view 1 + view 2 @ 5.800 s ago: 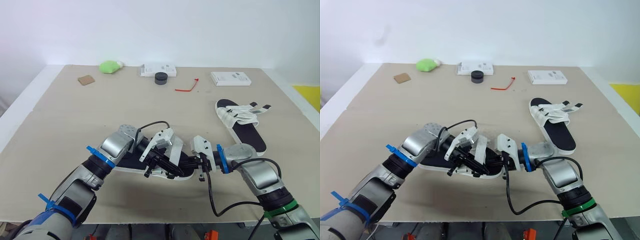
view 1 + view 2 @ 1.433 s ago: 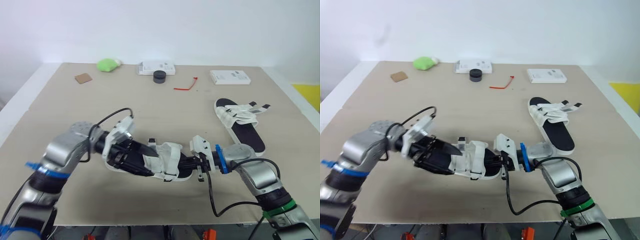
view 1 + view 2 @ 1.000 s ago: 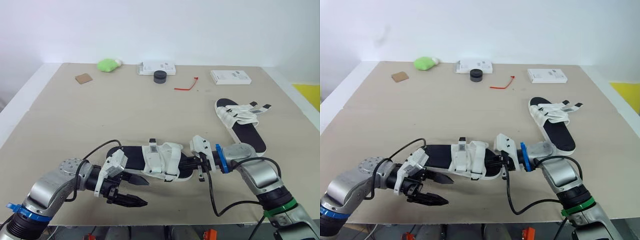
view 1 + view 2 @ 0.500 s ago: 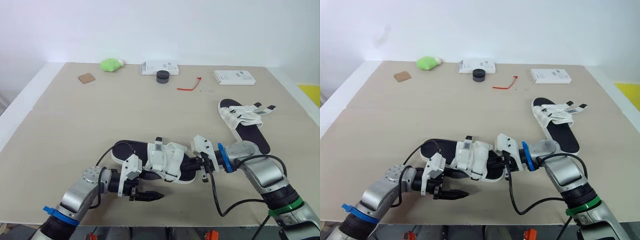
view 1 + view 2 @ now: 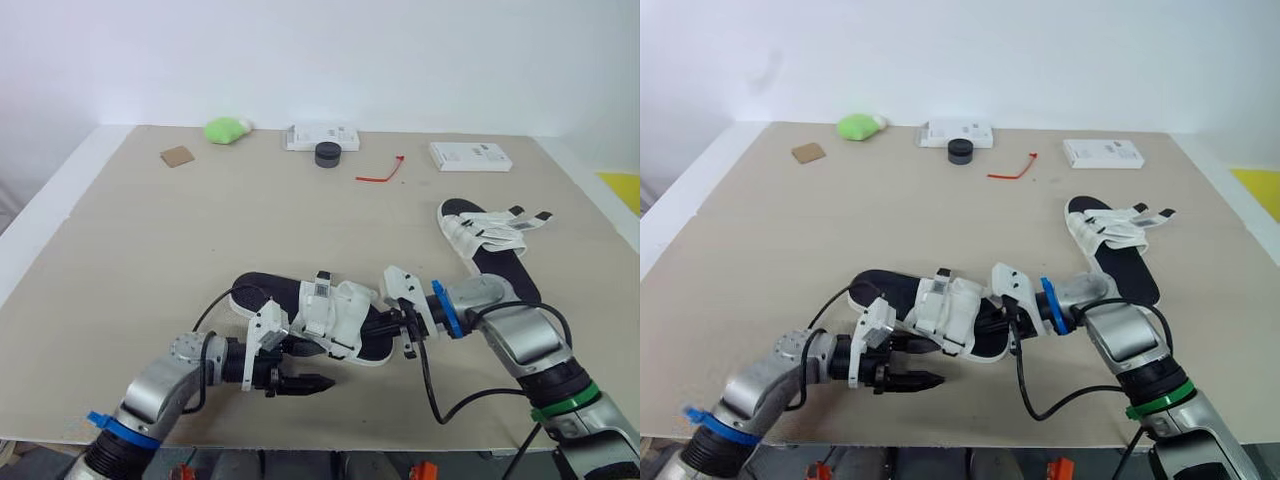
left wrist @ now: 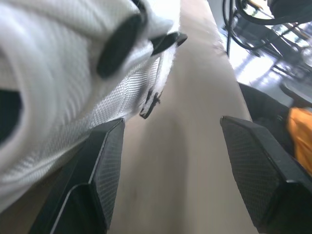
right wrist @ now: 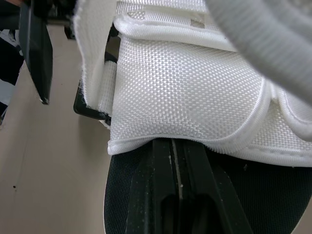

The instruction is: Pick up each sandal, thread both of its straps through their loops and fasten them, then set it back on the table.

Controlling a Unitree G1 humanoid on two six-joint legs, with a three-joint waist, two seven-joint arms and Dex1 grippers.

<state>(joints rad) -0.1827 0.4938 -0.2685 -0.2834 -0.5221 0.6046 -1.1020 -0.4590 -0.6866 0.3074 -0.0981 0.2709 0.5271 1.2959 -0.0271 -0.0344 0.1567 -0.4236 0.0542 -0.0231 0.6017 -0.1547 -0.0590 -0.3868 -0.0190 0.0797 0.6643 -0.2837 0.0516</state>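
Two sandals are on the table (image 5: 150, 250), and I judge the job about half done. The near sandal (image 5: 330, 315) has its white straps (image 7: 185, 83) folded across and looking fastened, though I cannot confirm the threading. The far sandal (image 5: 495, 262), well off to the right, shows loose strap ends and looks untouched. My right gripper (image 5: 388, 326) reaches in under the straps, fingers pressed together, apparently resting on the near sandal's insole. My left gripper (image 5: 302, 368) sits spread and empty, just beside the sandal's near edge.

The left gripper (image 6: 171, 122), jaws apart, lies beside the sandal's white strap (image 6: 58, 92).
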